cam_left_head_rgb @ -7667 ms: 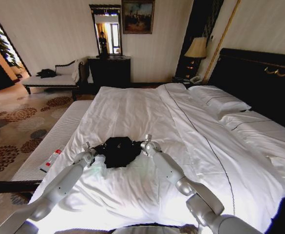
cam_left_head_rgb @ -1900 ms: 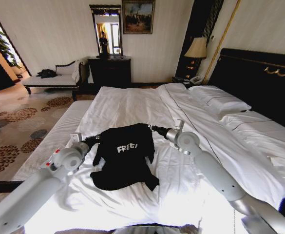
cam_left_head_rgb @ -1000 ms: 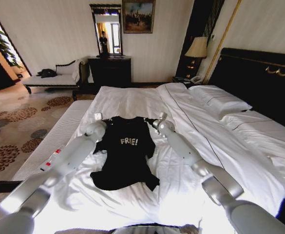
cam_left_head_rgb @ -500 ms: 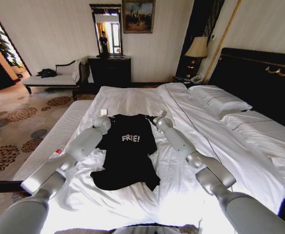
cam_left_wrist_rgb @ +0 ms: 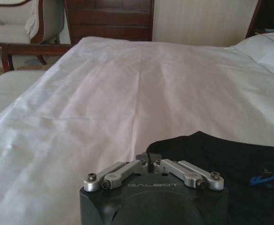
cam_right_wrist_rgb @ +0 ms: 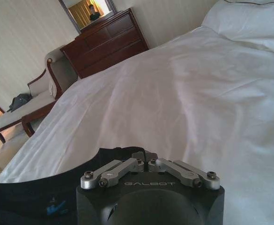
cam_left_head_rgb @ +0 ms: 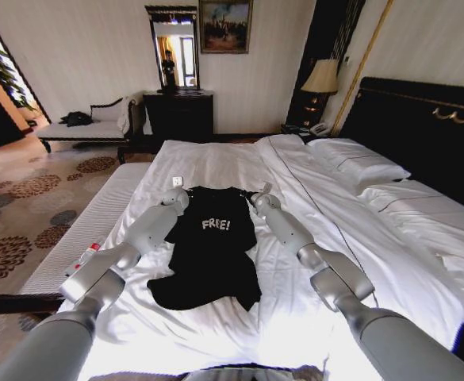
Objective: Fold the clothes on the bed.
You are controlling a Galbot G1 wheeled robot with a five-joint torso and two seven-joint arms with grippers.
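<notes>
Reaching forward over the bed (cam_left_head_rgb: 216, 163), I have both arms stretched out to the far end of the black T-shirt (cam_left_head_rgb: 212, 254), which lies spread flat on the white sheet with its white lettering facing up and its hem toward me. My left gripper (cam_left_head_rgb: 181, 193) sits at the shirt's left shoulder, and my left wrist view shows its fingers (cam_left_wrist_rgb: 148, 155) drawn together, pinching the edge of the dark fabric. My right gripper (cam_left_head_rgb: 257, 195) is at the right shoulder; there too the fingers (cam_right_wrist_rgb: 145, 155) are closed on the shirt's edge. The collar runs between my two grippers. White pillows (cam_left_head_rgb: 357, 163) lie well off to my right, by the dark headboard (cam_left_head_rgb: 422, 127).
</notes>
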